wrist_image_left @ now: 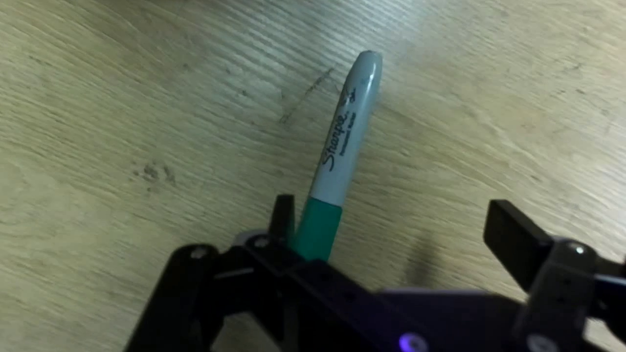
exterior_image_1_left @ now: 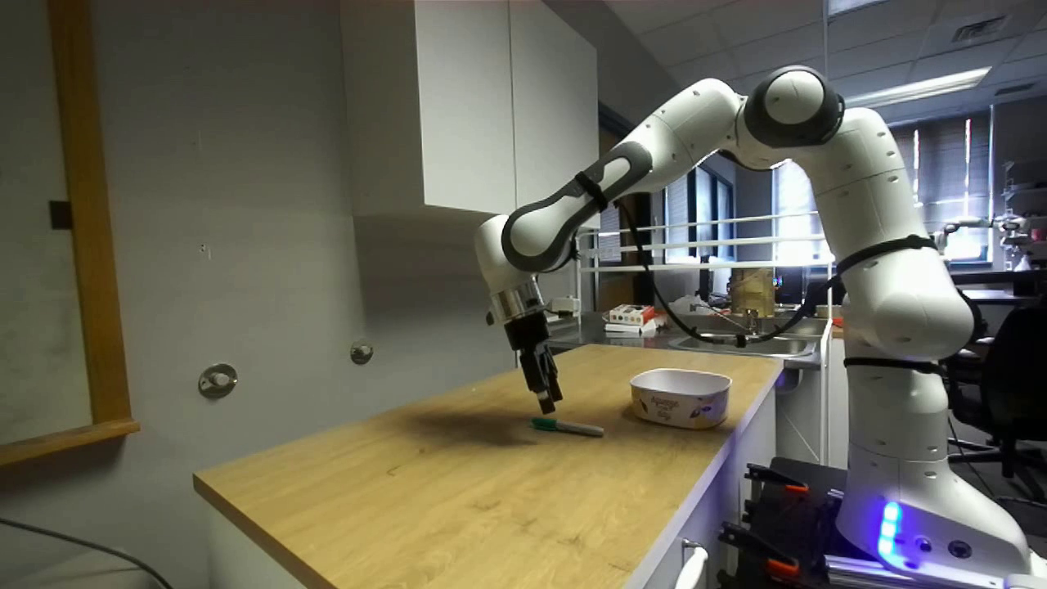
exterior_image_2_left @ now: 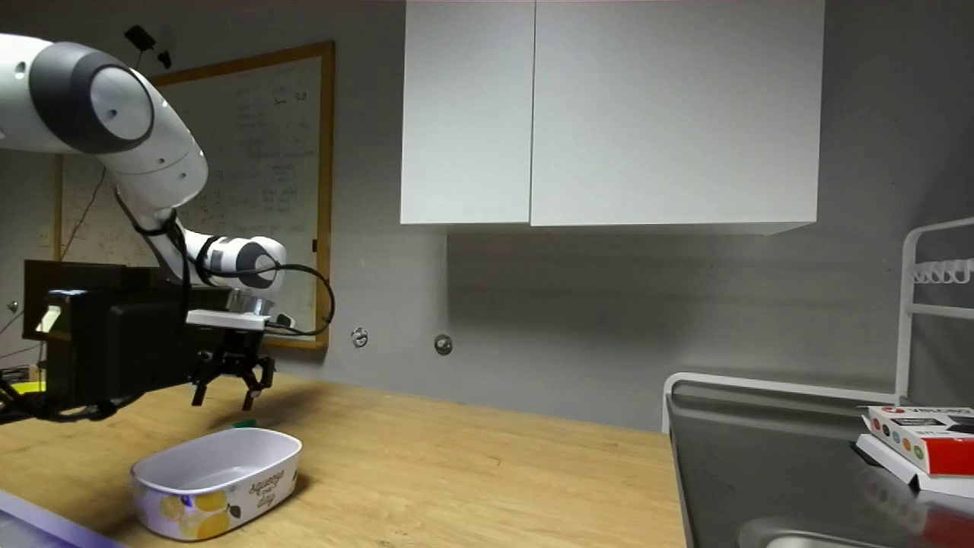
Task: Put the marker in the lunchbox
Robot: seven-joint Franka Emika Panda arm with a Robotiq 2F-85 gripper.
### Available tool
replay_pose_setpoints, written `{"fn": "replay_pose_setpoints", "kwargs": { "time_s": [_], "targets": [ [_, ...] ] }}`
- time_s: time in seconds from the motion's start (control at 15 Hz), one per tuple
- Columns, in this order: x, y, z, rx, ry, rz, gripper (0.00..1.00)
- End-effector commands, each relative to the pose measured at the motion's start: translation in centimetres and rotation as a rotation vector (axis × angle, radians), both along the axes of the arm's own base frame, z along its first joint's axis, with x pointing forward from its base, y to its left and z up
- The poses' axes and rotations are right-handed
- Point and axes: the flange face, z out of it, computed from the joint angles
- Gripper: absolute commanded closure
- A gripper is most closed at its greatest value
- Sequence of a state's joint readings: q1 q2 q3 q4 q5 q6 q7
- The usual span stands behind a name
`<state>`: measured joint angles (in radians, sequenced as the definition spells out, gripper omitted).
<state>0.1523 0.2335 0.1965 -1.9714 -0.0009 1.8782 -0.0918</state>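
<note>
Gripper point(wrist_image_left: 391, 213): qty 1, 2 jaws wide apart, just above green end of marker point(wrist_image_left: 342, 146).
Marker: qty 1, flat on wood tabletop point(exterior_image_1_left: 458, 499), L of lunchbox point(exterior_image_1_left: 679, 411) in an ext. view.
Lunchbox: qty 1, upright, nr tabletop's R edge there.
Cupboard point(exterior_image_2_left: 609, 114): qty 1, 2-door.

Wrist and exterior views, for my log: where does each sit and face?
Wrist view: on the wrist, facing down at the marker; pincer shows.
An exterior view: off the table's end, facing the sink; arm and base show.
An exterior view: near the lunchbox, facing the cabinet; partial arm shows.
Both exterior views share lunchbox, pincer, cabinet.
</note>
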Motion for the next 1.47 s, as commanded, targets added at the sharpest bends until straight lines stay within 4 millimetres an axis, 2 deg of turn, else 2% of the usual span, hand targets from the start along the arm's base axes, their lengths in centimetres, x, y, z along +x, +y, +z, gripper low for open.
{"fn": "replay_pose_setpoints", "kwargs": {
  "time_s": [0.0, 0.47, 0.53, 0.6, 1.2, 1.27, 1.4],
  "targets": [
    [0.4, -0.3, -1.7, 0.025, 0.011, 0.030, 0.00],
    [0.6, -1.5, -4.3, 0.046, 0.034, 0.055, 0.00],
    [0.6, -1.6, -4.5, 0.043, 0.035, 0.058, 0.25],
    [0.6, -1.7, -4.6, 0.043, 0.036, 0.064, 0.25],
    [0.5, -2.7, -3.0, 0.017, 0.028, 0.057, 0.95],
    [0.4, -2.8, -2.6, 0.012, 0.024, 0.054, 0.99],
    [-0.1, -3.3, -1.5, -0.001, 0.015, 0.041, 0.95]
  ]
}}
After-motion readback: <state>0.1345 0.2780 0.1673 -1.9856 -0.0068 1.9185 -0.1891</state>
